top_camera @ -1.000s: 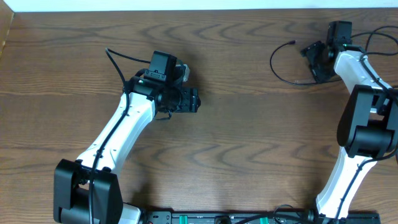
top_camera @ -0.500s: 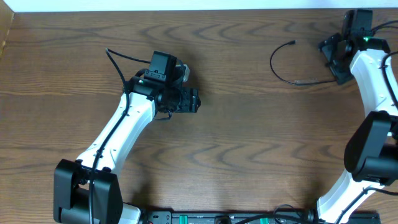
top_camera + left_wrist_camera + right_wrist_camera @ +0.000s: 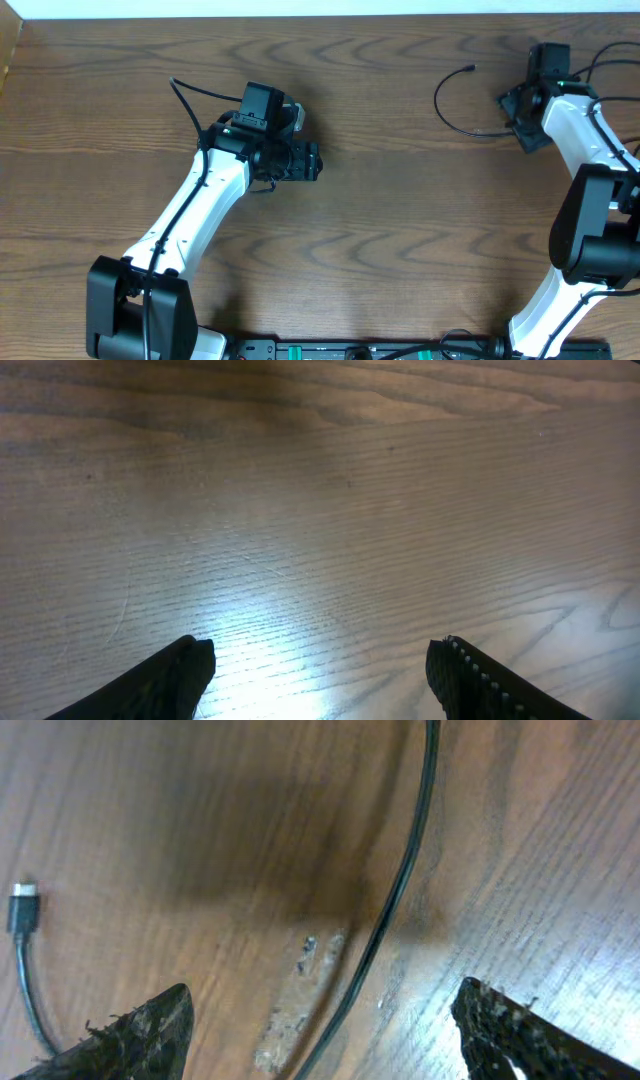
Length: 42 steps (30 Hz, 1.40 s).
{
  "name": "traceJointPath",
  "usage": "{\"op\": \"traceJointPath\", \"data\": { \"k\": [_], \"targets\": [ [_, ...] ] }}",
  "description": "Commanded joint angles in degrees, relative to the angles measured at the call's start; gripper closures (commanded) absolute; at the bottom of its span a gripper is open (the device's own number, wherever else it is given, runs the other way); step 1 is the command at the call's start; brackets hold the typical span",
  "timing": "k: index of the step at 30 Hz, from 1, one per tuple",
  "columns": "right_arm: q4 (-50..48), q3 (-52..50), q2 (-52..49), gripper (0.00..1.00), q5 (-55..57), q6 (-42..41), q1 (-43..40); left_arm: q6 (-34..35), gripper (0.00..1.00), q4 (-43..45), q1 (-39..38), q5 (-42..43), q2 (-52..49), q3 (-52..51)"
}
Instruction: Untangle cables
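Overhead, the thin black cable (image 3: 437, 100) lies at the far right of the table (image 3: 400, 250), curving in an open C from its plug (image 3: 472, 68), which points up and right, round to the right gripper (image 3: 512, 112) at its other end. The left gripper (image 3: 312, 160) hangs over wood mid-left, well apart from it. From the left wrist, its fingertips (image 3: 185, 665) stand wide apart, holding nothing. From the right wrist, the cable runs from the top edge down between widely parted fingertips (image 3: 150, 1020), unclamped on the wood, with the plug off to the left.
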<state>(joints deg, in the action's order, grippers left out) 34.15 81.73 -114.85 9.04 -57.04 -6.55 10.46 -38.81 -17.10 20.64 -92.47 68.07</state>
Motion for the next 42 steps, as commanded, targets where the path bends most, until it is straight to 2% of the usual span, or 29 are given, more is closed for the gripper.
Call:
{"op": "traceJointPath", "data": {
  "k": [1,7,15,27,28,32,33,35,38,42],
  "targets": [
    [-2.47,-3.63,-0.61,0.21,1.6,-1.27,0.11,-0.39,0.26,-0.17,-0.13,-0.35,0.52,0.44],
    [-8.26,-7.74,-0.61,0.23,1.57,-1.18,0.11,-0.39,0.26,-0.17,-0.13,-0.33,0.52,0.44],
    [-10.03,-7.78,-0.61,0.39,4.02,-1.18,0.0,-0.37,0.26,-0.5,-0.13,-0.33,0.52,0.44],
    [-11.26,-7.98,-7.39,0.42,5.38,0.33,-0.31,-0.39,0.26,-1.05,-0.13,-0.33,0.52,0.44],
    [-11.26,-7.98,-8.07,0.44,5.27,0.33,-0.31,-0.39,0.26,-1.05,-0.13,-0.33,0.52,0.44],
    [-11.23,-7.98,-9.68,0.96,4.15,0.33,-0.42,-0.39,0.26,-1.05,-0.13,-0.35,0.52,0.44],
    [-11.26,-7.93,-9.64,0.99,4.0,0.35,-0.52,-0.39,0.26,-1.05,-0.13,-0.33,0.52,0.44],
    [-11.23,-7.52,-9.09,0.99,2.89,1.79,-0.85,-0.39,0.27,-1.05,-0.13,-0.33,0.52,0.44],
    [-10.01,-5.79,-6.8,0.99,-1.07,7.65,-2.08,-0.39,0.26,-1.05,-0.13,-0.33,0.52,0.44],
    [-2.16,-0.74,-0.13,0.99,-0.9,15.15,-5.51,-0.39,0.26,-1.05,-0.13,-0.35,0.52,0.44]
  ]
}}
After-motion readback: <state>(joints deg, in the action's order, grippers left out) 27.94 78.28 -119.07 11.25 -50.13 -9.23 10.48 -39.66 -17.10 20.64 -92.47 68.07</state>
